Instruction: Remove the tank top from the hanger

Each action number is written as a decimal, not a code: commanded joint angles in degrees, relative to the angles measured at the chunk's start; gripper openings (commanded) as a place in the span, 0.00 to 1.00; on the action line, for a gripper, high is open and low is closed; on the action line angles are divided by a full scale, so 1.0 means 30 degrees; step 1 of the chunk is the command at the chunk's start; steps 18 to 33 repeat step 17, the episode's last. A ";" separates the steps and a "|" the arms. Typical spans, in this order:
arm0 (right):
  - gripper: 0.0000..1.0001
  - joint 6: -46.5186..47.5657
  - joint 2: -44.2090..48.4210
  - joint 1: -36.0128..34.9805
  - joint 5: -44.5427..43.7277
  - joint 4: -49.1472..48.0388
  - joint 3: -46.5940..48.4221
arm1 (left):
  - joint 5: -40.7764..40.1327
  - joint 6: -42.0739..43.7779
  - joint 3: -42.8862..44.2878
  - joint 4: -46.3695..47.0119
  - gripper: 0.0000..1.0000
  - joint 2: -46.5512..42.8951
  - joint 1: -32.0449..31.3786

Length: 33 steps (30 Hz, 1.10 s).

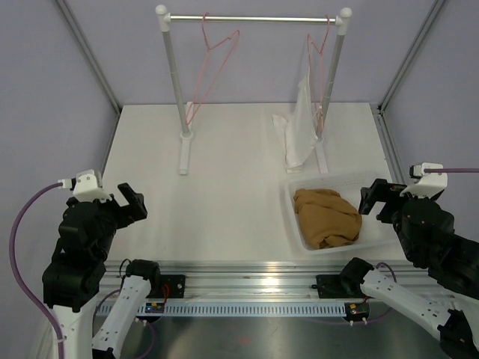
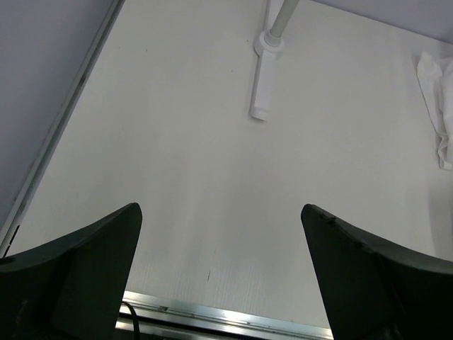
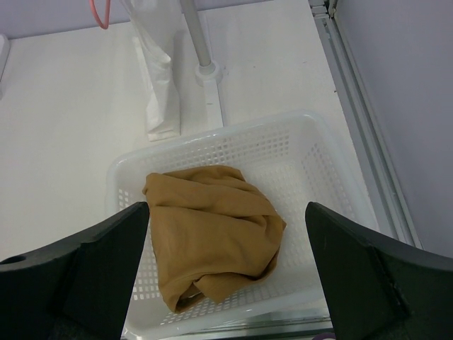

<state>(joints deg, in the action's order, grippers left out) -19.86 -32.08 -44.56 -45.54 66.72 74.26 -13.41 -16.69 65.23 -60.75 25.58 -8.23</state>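
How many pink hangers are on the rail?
2. A bare hanger left of middle on the rail; a second hanger near the right post carries the white garment. None seems hidden.

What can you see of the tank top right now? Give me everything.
The tank top is a soft, matte white fabric garment. It hangs down long and narrow, so no straps or neckline can be made out. It hangs behind the white perforated plastic basket on the right side of the table. A brown cloth sits toward the basket's left, leaving the right part bare. The tank top is hanging from the right pink hanger.
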 commanded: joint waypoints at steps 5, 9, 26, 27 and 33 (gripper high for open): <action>1.00 0.0027 -0.0235 0.0086 0.0032 -0.0354 -0.0378 | 0.0749 0.0465 -0.0503 0.0709 0.99 -0.0266 -0.0186; 1.00 0.0028 -0.0558 0.0115 0.0122 -0.0559 -0.0378 | 0.0633 0.0495 -0.0855 0.0827 0.99 -0.0325 -0.0304; 1.00 -0.0119 -0.0617 0.0086 0.0209 -0.0939 -0.0582 | 0.0427 0.0494 -0.1031 0.0973 0.99 -0.0296 -0.0333; 1.00 -0.0119 -0.0617 0.0086 0.0209 -0.0939 -0.0582 | 0.0427 0.0494 -0.1031 0.0973 0.99 -0.0296 -0.0333; 1.00 -0.0119 -0.0617 0.0086 0.0209 -0.0939 -0.0582 | 0.0427 0.0494 -0.1031 0.0973 0.99 -0.0296 -0.0333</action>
